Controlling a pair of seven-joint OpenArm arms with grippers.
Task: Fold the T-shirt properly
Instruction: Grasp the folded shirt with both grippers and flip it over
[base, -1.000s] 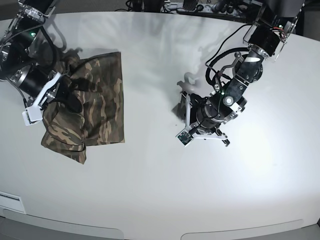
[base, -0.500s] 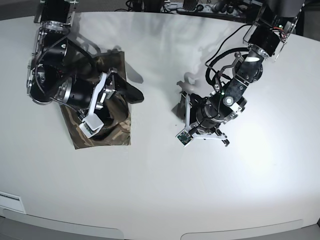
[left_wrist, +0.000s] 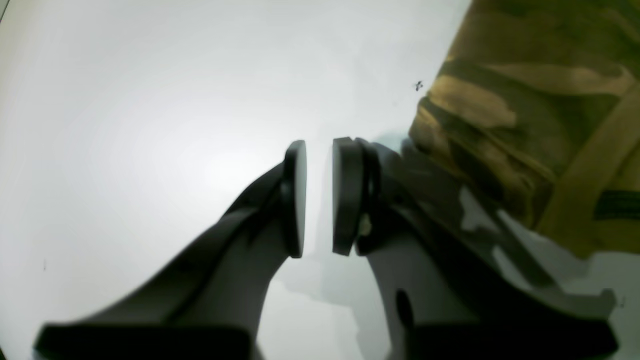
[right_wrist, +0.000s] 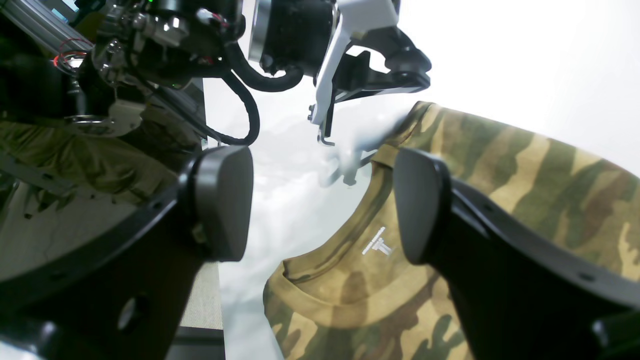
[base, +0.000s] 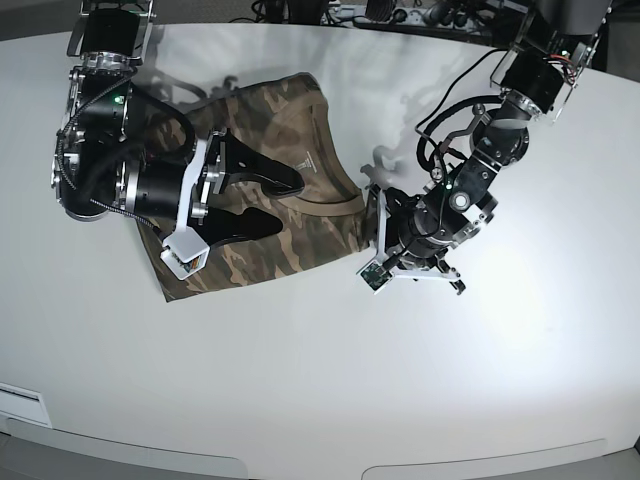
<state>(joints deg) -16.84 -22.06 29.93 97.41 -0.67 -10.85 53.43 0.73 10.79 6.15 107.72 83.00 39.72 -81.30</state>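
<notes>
With the T-shirt lying limp and light on the tabletop, my right end effector hung spread wide and empty over its collar, the left end effector apparently gripping nothing, so I'd pinch a doubled hem.

A smooth white table with a rounded front edge is seen filling nearly the whole base view. A camouflage-print cloth T-shirt in olive, brown and tan is spread directly on it, left of centre and toward the upper part of the frame. Its tan ribbed collar is turned toward the middle of the table. The lower and right parts of the tabletop are shown bare.
</notes>
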